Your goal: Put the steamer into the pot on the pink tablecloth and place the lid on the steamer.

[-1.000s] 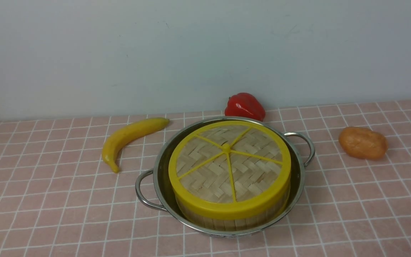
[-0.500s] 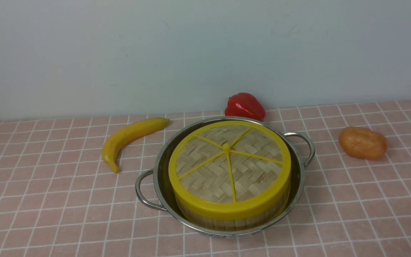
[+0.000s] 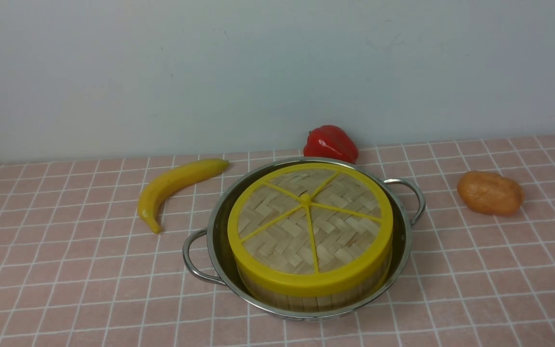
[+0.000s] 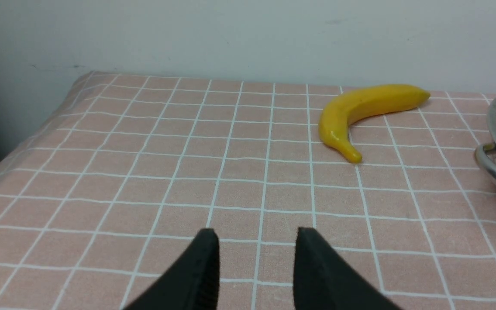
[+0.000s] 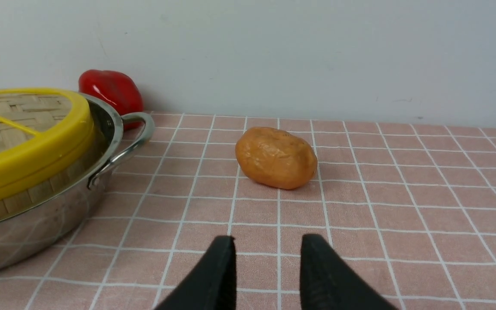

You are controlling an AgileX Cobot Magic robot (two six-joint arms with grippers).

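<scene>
Jaws apart and empty, steamer [image 3: 306, 295] mostly hidden under lid [image 3: 310, 222], pot [image 3: 219, 226]

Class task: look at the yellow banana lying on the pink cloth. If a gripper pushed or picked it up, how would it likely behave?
The banana looks glossy and moulded, so it is probably stiff, light and somewhat slippery in a pinch. Its curved body lies on its side on the pink tablecloth, so a push would likely pivot or slide it, not roll it far.
</scene>
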